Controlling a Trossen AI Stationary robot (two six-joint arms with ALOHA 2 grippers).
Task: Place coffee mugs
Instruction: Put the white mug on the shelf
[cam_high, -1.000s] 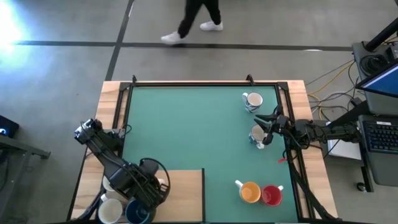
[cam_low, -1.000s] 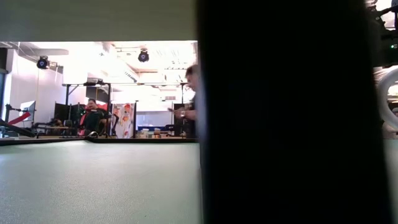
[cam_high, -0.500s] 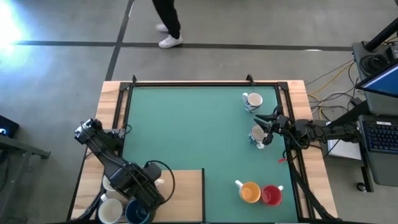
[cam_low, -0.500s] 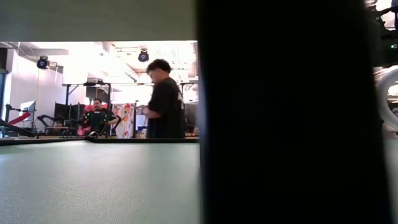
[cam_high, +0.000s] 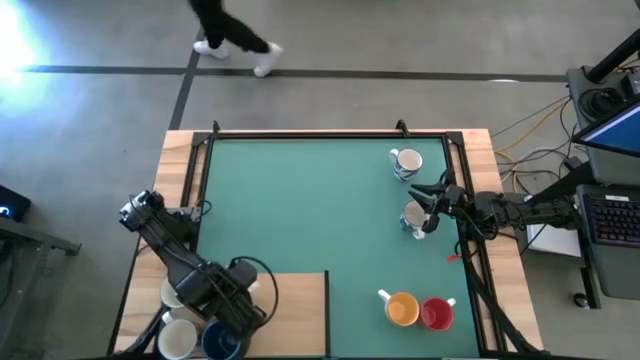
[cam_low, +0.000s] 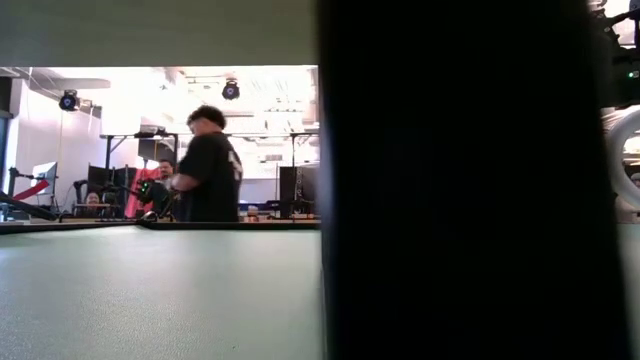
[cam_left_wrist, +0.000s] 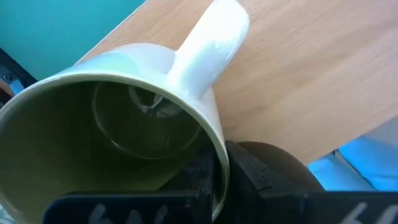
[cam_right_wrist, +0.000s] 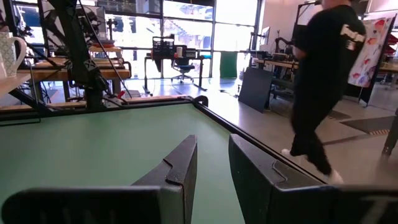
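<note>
Mug (cam_left_wrist: 124, 143), cream, now clamped at its rim by the left tool (cam_high: 243, 300) at the worktop's (cam_high: 300, 200) near-left corner; right tool (cam_high: 432, 207) unchanged, apart; centre open.

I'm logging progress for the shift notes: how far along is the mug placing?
Four mugs already stand on the green mat: two white, orange, red. The left end effector is shut on a pale mug's rim over the wooden board. More mugs wait lower left.

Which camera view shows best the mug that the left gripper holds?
The left wrist view: the cream mug fills it, a finger clamped on its wall. In the high view the left arm hides that mug. The right wrist view shows only part of it.
</note>
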